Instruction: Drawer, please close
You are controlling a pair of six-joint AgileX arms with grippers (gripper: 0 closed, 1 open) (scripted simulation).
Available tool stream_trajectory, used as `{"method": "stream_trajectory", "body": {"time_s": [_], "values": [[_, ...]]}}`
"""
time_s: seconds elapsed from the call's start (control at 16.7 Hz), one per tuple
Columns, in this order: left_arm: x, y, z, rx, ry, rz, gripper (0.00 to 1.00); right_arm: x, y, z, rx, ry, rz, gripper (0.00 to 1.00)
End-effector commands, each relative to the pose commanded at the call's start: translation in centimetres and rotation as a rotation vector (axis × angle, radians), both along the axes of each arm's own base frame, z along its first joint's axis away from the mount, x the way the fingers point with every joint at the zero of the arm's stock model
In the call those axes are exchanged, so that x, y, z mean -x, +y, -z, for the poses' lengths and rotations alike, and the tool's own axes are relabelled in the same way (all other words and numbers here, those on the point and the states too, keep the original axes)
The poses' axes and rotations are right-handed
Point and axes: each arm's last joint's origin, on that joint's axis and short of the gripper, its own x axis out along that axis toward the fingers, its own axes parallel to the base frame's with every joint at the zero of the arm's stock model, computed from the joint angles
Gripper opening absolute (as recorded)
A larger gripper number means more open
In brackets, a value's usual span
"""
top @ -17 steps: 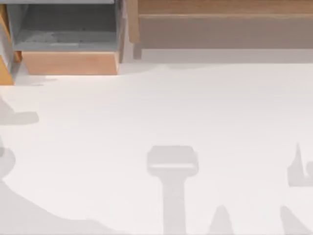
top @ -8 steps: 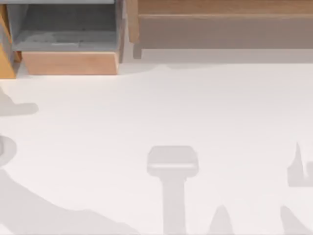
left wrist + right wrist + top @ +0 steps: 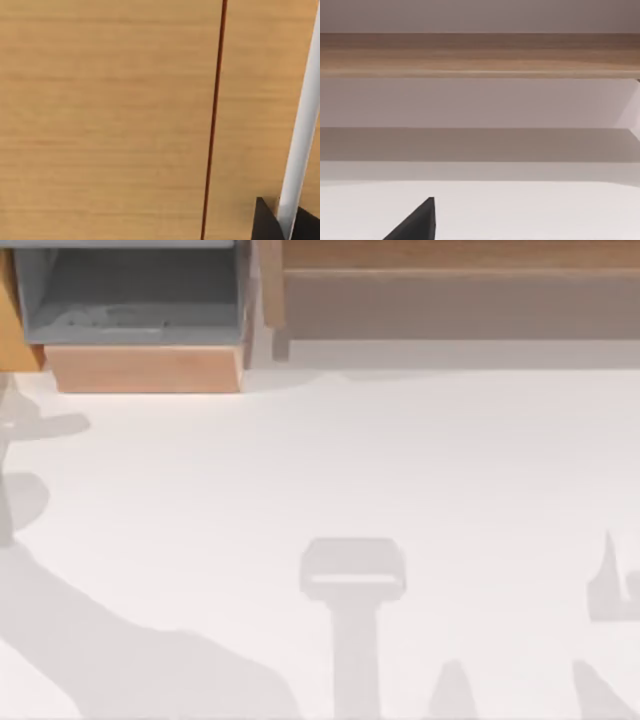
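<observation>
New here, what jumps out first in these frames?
The drawer at the table's far left stands pulled out, its grey speckled inside open to the top view. Right of it runs a long wooden shelf along the far edge. The left wrist view sits close against tan wood, a dark claw tip at its edge.
</observation>
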Motion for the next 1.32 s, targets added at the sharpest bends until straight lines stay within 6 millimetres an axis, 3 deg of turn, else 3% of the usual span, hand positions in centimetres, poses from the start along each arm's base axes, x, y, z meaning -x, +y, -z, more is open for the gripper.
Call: {"method": "stream_trajectory", "body": {"time_s": [0.18,0.96,1.32], "values": [[0.00,0.00,0.00,0.000,0.000,0.000,0.00,0.00,0.00,0.00,0.000,0.000,0.000,1.00],[0.00,0.00,0.00,0.000,0.000,0.000,0.98,0.00,0.00,0.00,0.000,0.000,0.000,1.00],[0.00,0.00,0.00,0.000,0.000,0.000,1.00,0.00,0.00,0.00,0.000,0.000,0.000,1.00]]}}
